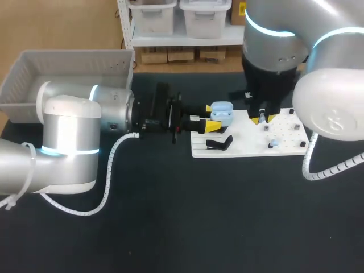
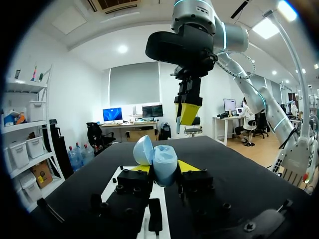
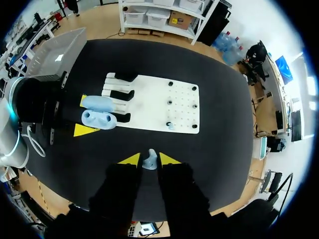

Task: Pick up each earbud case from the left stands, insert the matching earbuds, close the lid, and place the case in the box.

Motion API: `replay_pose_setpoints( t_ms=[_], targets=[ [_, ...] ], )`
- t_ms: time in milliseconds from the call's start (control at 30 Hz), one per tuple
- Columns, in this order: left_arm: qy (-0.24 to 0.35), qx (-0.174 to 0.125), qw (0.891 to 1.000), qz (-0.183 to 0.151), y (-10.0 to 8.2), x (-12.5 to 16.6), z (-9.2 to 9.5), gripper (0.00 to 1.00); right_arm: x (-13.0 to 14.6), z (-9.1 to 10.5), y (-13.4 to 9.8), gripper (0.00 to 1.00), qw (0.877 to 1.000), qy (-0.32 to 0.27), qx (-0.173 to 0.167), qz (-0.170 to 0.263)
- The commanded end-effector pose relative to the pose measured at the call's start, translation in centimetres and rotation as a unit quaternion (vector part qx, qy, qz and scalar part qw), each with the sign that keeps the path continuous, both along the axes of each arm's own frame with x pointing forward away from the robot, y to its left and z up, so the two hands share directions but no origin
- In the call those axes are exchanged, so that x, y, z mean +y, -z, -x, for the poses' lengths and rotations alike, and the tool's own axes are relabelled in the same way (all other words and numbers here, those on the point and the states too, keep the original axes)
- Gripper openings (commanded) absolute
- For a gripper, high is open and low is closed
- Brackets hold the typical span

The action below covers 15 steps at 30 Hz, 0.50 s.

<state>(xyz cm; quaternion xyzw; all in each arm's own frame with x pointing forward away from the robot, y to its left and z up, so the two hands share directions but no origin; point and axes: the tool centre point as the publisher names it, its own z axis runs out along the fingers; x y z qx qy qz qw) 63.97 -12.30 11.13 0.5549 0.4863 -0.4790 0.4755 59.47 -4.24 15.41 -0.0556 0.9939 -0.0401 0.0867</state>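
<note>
Twice logged a full grip. Found left gripper (image 2: 164, 168) clamped on open pale-blue plastic earbud case (image 1: 221, 112), lid up, at stand end of white pegged board (image 1: 250, 145). Found right gripper (image 3: 149, 160) pinching small pale-blue earbud (image 3: 149, 162) above same board. Saw grey plastic box (image 1: 34, 74) far left, apart.

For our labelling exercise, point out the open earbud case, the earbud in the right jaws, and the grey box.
earbud case (image 2: 165, 168): left wrist view, on its lower shell.
earbud (image 3: 149, 161): right wrist view, on its body.
box (image 1: 74, 52): head view, on its far rim.
</note>
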Motion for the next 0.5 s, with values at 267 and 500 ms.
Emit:
replay_pose_setpoints(
  t_ms=[267,500],
  targets=[
    [-0.002,-0.002,1.000,0.002,0.1,0.0,0.1,0.00,-0.2,0.2,0.0,0.00,1.000,0.000,-0.003,-0.002],
    [-0.002,-0.002,1.000,0.002,0.1,0.0,0.1,0.00,1.8,0.0,0.2,0.00,0.999,0.042,-0.003,-0.001]
  ],
)
